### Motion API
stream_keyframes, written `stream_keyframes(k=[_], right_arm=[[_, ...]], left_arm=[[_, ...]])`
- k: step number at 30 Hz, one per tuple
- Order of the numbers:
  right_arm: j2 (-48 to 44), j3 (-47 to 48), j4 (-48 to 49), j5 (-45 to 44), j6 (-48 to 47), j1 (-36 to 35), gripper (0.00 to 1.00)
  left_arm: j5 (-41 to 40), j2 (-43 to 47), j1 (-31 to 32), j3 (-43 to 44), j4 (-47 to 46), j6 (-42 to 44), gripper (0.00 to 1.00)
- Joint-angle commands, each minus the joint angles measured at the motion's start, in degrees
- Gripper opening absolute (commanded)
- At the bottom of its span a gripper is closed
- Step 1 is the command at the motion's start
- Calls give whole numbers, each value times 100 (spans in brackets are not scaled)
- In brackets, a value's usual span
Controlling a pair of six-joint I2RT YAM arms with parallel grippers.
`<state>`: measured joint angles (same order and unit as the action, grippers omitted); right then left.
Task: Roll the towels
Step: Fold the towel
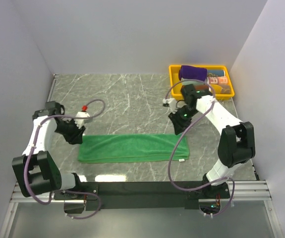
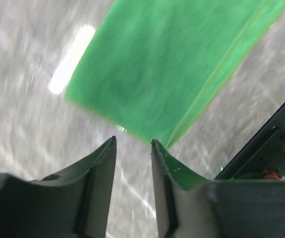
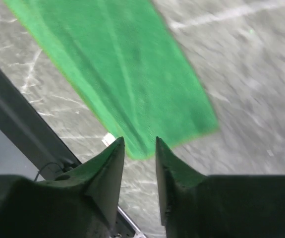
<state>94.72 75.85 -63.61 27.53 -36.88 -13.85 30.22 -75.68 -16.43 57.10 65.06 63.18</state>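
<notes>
My left hand [image 2: 133,144] and my right hand [image 3: 140,141] are at the two ends of the green towel [image 1: 132,148], both spread a little and empty, while it lies flat on the table [image 1: 122,99], the purple towel [image 1: 193,73] far behind it.

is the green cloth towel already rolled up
No, the bright green cloth towel lies flat in a long strip on the grey marbled table.

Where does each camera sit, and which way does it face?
Top external: above and behind the bases, looking down on both arms, the green towel, the yellow tray.
Left wrist: on the left arm, looking past the left gripper at the towel's left end.
Right wrist: past the right gripper at the towel's right end.
All share the green towel.
</notes>
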Motion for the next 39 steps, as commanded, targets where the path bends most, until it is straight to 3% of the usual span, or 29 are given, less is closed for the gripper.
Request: stream_keyframes(k=[1,6,10,17,22,33,39], right_arm=[[-172,-114,233,60,392,-635,35],[-436,-1001,981,-493,665,-1636,33],[-524,-1520,1465,-959,849,-1972,33],[-560,-1645,1606,-1277,1113,-1350,38],[-16,-854,1308,-722,1297,-568,38],[1180,-406,1694,-1741,1473,-374,29],[1909,560,1677,-2023,1518,-171,27]], left_arm=[[353,123,586,-225,-343,-306,35],[555,45,931,-612,-599,-604,29],[591,-350,826,-612,-459,-947,33],[108,-833,-185,-376,-529,-1350,34],[195,-1132,-151,-51,-889,-1940,33],[-235,-2380,192,451,-1671,-3021,26],[-341,-3162,210,1083,-2005,-3496,20]])
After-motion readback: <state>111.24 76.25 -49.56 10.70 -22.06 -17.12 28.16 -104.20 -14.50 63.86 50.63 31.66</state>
